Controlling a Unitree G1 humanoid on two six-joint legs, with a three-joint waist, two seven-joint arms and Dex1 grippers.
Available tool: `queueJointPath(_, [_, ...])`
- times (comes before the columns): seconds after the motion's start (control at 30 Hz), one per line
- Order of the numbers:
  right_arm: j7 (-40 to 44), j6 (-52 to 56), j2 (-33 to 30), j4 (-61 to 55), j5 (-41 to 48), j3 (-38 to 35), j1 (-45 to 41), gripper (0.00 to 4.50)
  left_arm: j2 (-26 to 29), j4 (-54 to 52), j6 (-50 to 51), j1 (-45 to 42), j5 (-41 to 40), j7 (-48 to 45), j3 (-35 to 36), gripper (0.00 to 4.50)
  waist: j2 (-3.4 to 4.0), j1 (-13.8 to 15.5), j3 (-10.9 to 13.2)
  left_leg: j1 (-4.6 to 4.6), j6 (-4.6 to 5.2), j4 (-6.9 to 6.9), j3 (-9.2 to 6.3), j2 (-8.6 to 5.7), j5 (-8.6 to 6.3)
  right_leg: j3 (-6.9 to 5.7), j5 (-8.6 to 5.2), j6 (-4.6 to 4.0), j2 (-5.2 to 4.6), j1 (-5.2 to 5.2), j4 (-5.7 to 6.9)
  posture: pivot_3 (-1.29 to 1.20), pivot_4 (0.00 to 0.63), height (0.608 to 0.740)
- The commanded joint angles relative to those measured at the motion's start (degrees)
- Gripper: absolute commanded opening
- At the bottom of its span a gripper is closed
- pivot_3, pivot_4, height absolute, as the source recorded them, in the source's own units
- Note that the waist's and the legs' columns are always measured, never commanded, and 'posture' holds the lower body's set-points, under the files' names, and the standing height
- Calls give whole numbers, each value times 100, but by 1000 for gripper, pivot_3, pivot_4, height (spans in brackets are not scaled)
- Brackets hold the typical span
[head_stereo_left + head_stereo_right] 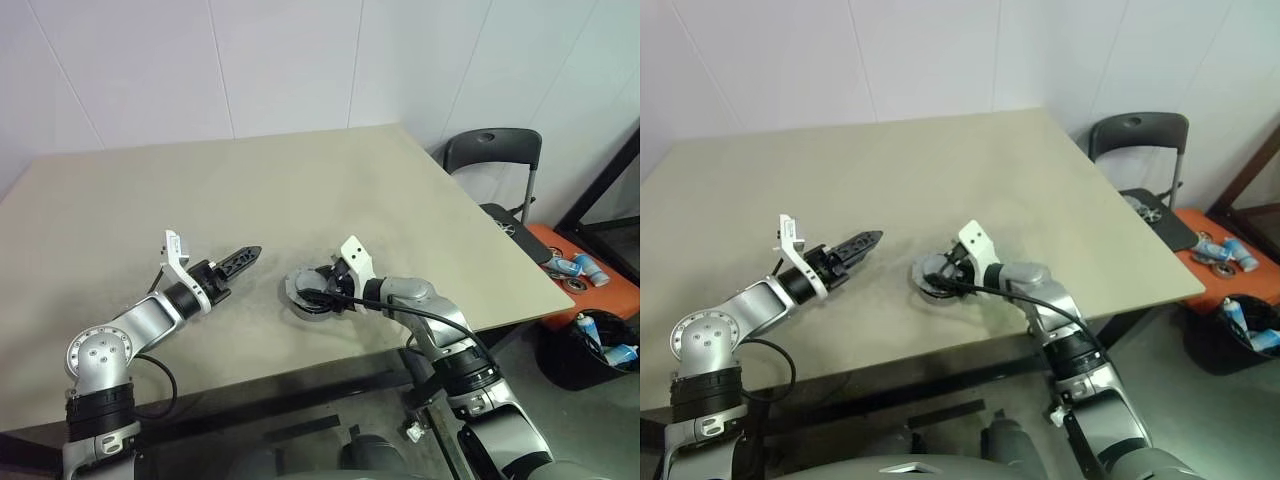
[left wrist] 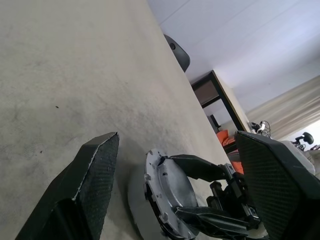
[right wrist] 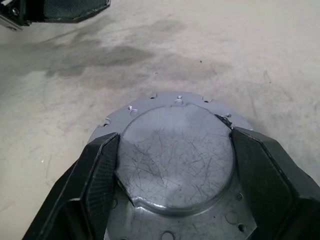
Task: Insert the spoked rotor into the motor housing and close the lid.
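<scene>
My right claw (image 3: 172,175) pinches the grey lid (image 3: 175,155) by its edges — the disc sits on the motor housing on the counter (image 1: 300,190), near its front edge. My left claw (image 2: 170,180) hangs spread and empty just left of it — fingers apart, gripping nothing.

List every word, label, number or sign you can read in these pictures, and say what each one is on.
No text can be read.
The grey disc between the right pincer fingers shows scratches and small holes, no markings.
The bottles on the orange surface beside the table carry labels too small to read.
The black item on the chair has a pale mark, too small to make out.
</scene>
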Motion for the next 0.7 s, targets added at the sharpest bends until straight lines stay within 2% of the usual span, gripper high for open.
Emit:
queueJointPath(0.03, [-14, -125, -51, -83, -31, -49, -28, 3158, -14, -252, -80, -27, -52, 0, 7, 3911, 0, 1, 0, 0, 0, 0, 0, 0, 0, 0, 0, 0, 0, 0, 0, 0, 0, 740])
queueJointPath(0.47, [421, 208, -201, -25, 338, -286, -281, 3158, -13, -249, -84, -69, -35, -4, -7, 3911, 0, 8, 0, 0, 0, 1, 0, -1, 0, -1, 0, 0, -1, 2, 0, 0, 0, 740])
queueJointPath(0.7, [598, -146, -428, -132, -10, 168, -134, 3158, 13, -205, -74, -113, -28, -10, -19, 3911, 0, 7, 0, -1, 0, -1, 0, -1, 0, -1, 0, 0, 0, 1, -2, 0, 0, 740])
